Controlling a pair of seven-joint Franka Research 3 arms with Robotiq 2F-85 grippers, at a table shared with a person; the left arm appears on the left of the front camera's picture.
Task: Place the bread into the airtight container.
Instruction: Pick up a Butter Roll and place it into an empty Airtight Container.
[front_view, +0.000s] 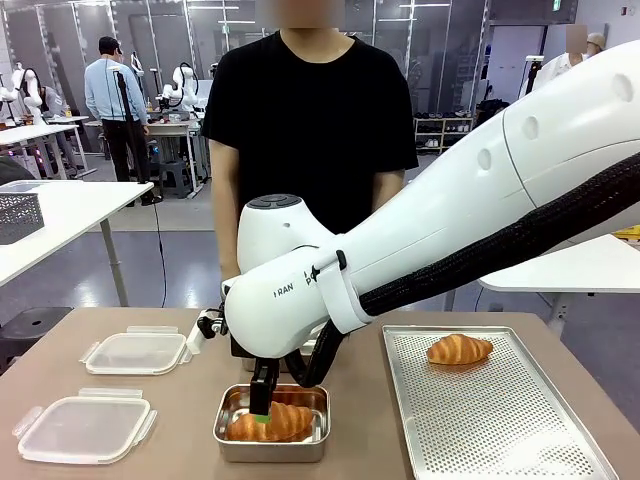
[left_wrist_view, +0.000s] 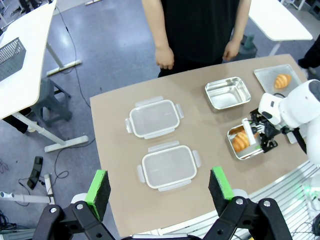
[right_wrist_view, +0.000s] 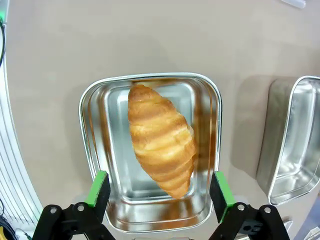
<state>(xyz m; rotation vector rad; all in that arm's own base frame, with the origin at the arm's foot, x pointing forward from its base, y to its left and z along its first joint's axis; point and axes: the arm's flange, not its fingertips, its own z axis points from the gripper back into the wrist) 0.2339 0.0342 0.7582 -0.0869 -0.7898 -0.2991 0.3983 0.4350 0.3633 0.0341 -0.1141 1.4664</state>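
The right gripper (right_wrist_view: 159, 186) hangs spread wide over a steel container (right_wrist_view: 150, 76), where a croissant (right_wrist_view: 161, 140) lies diagonally, clear of both pads (right_wrist_view: 98, 186). The left gripper (left_wrist_view: 159, 189), high above the table (left_wrist_view: 112, 150), is spread too. Farther off, another croissant (front_view: 459, 349) rests on a perforated tray (front_view: 500, 420).

Open lab rm. Floor (left_wrist_view: 115, 55) grey-blue, smooth, w/ loose cables (left_wrist_view: 20, 199) on it. Desk (front_view: 180, 440) top is brown. White side table (front_view: 70, 215) stands off the desk's left edge, a dark mesh basket (front_view: 18, 215) on it. 2nd white table (front_view: 575, 268) off the desk's right edge. Bkgd: glass partitions (front_view: 60, 40), ceiling strip lights (front_view: 215, 8), low shelf unit (front_view: 440, 130), more white tables (front_view: 30, 132). Light even, bright.
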